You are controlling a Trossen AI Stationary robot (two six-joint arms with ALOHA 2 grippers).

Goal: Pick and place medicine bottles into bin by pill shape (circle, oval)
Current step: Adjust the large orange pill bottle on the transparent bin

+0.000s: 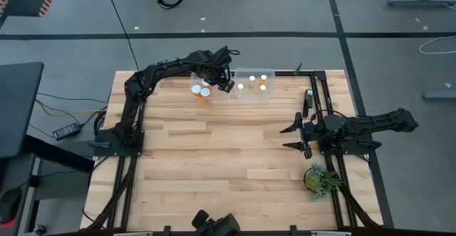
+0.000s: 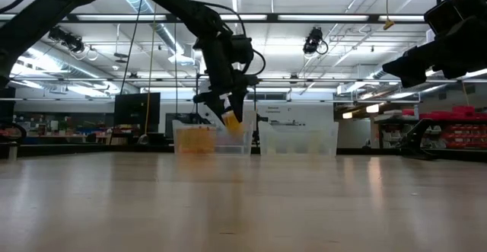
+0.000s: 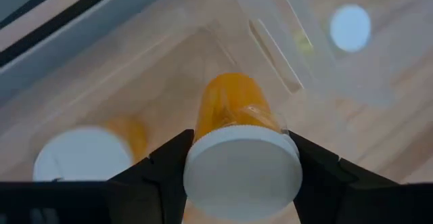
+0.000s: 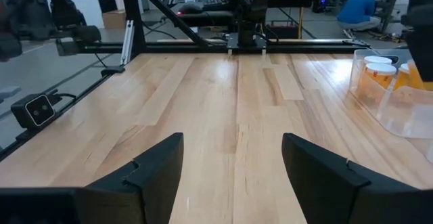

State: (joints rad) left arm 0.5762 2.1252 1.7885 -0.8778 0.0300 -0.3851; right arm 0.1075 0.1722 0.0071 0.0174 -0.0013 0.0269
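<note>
My left gripper hangs over the right end of the left clear bin at the table's far edge, shut on an orange medicine bottle with a white cap. In the low view the bottle sits at the height of that bin's rim. Three white-capped bottles stand in the left bin; one of them also shows in the left wrist view. The right bin holds several bottles. My right gripper waits open at the table's right side, touching nothing. My left gripper pinches the bottle's white cap between its two fingers, one on each side of the cap's rim. The fingers come from above, pointing steeply down. The bottle hangs below them, tilted, base downward, clear of the table.
The two clear bins stand side by side along the far edge, with a wall between them. A small green plant sits at the near right. The wooden table top lies bare between the arms.
</note>
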